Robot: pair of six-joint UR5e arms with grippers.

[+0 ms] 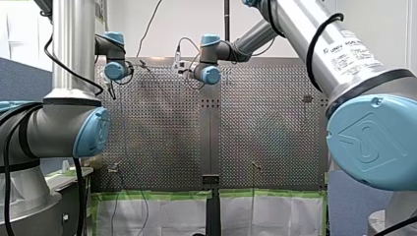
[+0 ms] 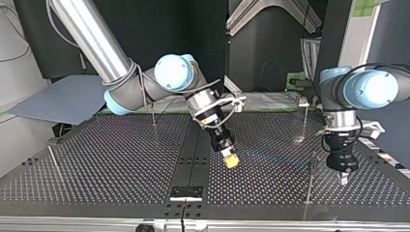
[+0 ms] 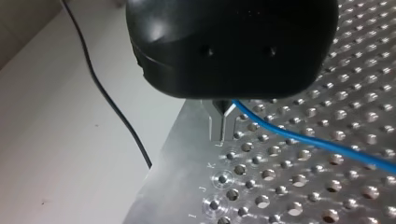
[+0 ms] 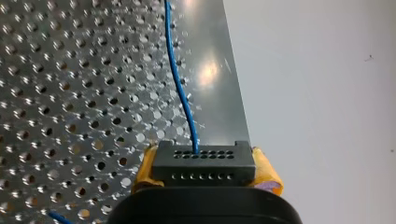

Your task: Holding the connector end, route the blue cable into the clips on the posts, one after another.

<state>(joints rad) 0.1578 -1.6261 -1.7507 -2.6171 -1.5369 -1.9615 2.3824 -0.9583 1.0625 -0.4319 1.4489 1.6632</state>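
blue cable [image 4: 180,88] exits the connector [image 4: 203,163], which my right gripper [image 4: 205,170] clamps btw yellow pads. further along from the connector, my left gripper [image 3: 222,123] pinches the cable (metal tips together). looks pre-routing, no clip visibly threaded. next: carry connector to a post [image 2: 306,123], w/ cable kept taut.

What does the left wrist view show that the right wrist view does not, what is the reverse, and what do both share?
Left wrist view only: my left hand, its metal fingers shut on the blue cable; letters I to L stamped at the table edge; a black wire beyond it.
Right wrist view only: my right hand, its yellow pads clamping the black connector, which the cable enters.
Both: the blue cable over the perforated table.
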